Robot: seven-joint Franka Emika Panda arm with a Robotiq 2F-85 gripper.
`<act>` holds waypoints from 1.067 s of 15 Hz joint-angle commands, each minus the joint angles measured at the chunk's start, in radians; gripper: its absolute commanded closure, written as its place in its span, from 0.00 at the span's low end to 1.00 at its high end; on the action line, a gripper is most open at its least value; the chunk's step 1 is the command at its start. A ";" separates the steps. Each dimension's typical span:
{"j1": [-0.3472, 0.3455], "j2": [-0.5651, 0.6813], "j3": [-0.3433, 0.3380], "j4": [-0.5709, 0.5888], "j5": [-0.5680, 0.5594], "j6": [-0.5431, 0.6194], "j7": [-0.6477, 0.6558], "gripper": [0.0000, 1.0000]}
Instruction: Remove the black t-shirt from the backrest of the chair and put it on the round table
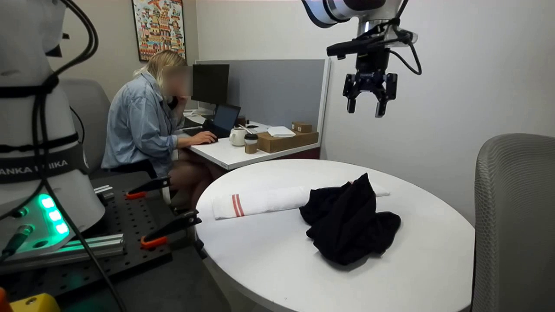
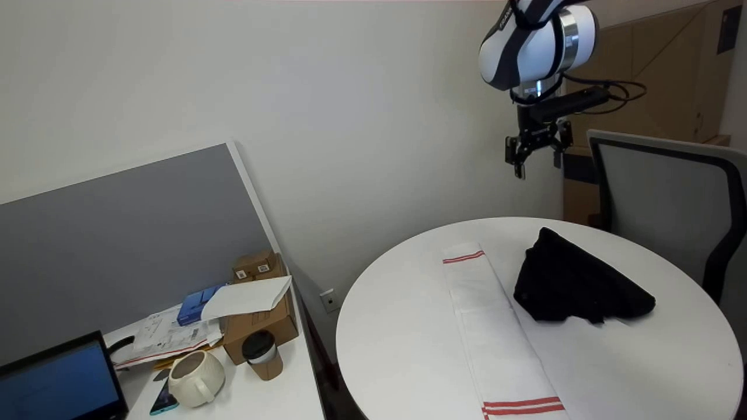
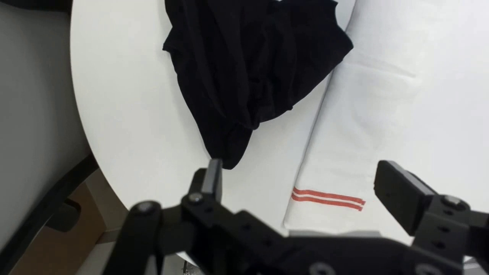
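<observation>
The black t-shirt [image 1: 351,225] lies crumpled on the white round table [image 1: 260,251]; it also shows in an exterior view [image 2: 575,280] and at the top of the wrist view [image 3: 244,65]. The grey mesh chair [image 1: 516,216] stands beside the table, and its backrest [image 2: 671,192] has no cloth on the visible part. My gripper [image 1: 364,110] is open and empty, pointing down high above the table. In an exterior view the gripper [image 2: 540,166] hangs near the chair backrest. In the wrist view the fingers [image 3: 296,179] are wide apart, with the shirt well below them.
A folded white towel with red stripes [image 2: 502,332] lies on the table beside the shirt. A person [image 1: 143,117] sits at a white desk [image 2: 297,385] with a laptop, a mug [image 2: 195,379], a cup and boxes. Cardboard [image 2: 659,76] stands behind the chair.
</observation>
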 commanded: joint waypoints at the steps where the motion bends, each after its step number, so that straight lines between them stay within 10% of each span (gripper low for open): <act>1: 0.041 -0.151 0.014 -0.156 0.006 -0.012 0.018 0.00; 10: 0.159 -0.371 0.070 -0.418 -0.020 0.001 0.024 0.00; 16: 0.160 -0.349 0.068 -0.393 -0.008 -0.012 0.009 0.00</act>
